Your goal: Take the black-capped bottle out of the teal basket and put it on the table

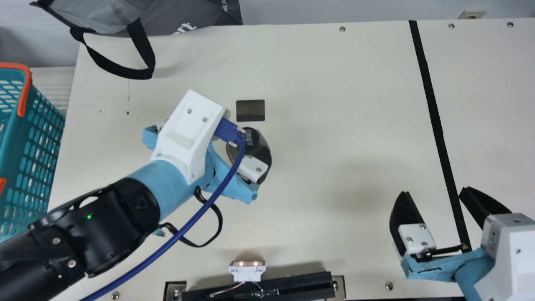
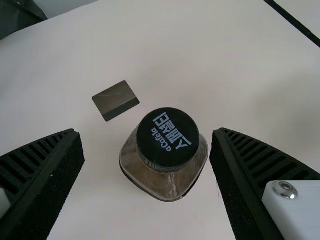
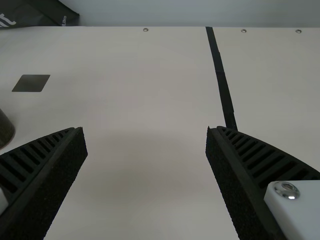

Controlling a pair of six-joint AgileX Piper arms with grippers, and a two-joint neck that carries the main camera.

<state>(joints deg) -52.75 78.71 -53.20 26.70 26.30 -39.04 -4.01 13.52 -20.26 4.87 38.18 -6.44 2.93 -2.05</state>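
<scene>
Black-capped bottle [image 2: 166, 150] stands upright on the table [image 1: 317, 88], outside the teal basket [image 1: 13, 133]; left gripper [image 2: 146, 132] spread around the bottle, right gripper [image 1: 435, 192] open, empty; placing looks done, only withdrawal remaining

Right wrist view: end effector [image 1: 434, 191] with its two black ribbed fingers [image 3: 267, 160] set wide apart, pale table [image 3: 145, 165] surface between them. White bracket [image 3: 300, 205] with a screw by one finger. Black strip [image 3: 221, 75] runs to the table's far edge; a screw head [image 3: 145, 29] on one side of it, two more screw heads [image 3: 243, 30] on the other. Grey bag [image 3: 37, 14] at that edge, partly cut off. Dark rectangle [image 3: 31, 83] on the table; near it, the bottle [image 3: 5, 131], brown, mostly out of frame.
</scene>
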